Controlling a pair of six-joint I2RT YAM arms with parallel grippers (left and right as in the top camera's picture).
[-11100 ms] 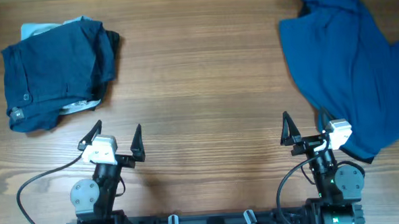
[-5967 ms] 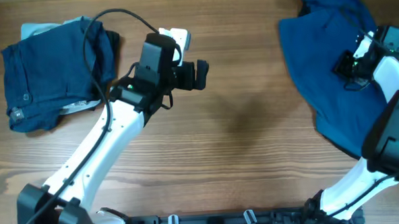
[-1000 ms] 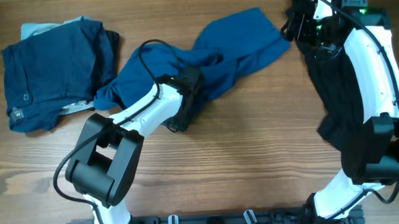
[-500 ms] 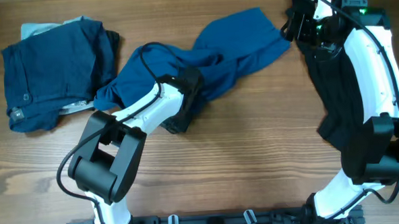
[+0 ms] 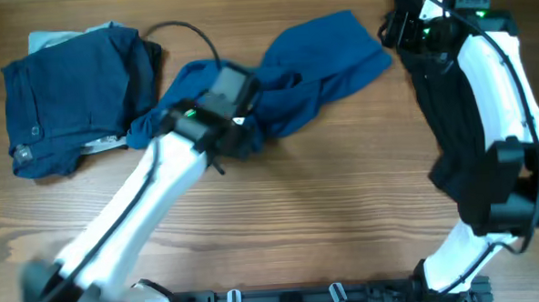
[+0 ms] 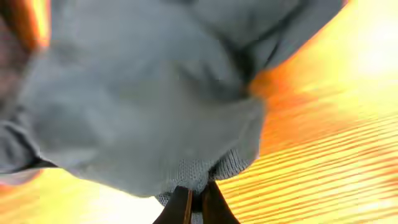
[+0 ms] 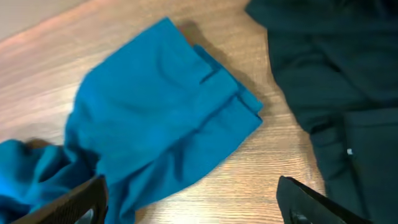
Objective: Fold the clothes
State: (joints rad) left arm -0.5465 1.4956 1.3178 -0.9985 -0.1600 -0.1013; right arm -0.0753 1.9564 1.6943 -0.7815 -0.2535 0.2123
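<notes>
A crumpled blue shirt [image 5: 324,48] lies on the worktop [image 5: 344,193], its length running from the left end effector [image 6: 194,200], clenched on its edge, to the released right end effector [image 7: 193,202] beside its far end.

Left arm [image 5: 148,197] blurred, left elbow cut off below, blue garment [image 6: 143,93] blurry

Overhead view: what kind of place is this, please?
Probably a robotics lab bench, not a home: two robot arms mounted on a black base rail at a wooden table, with a blue garment to fold.
</notes>
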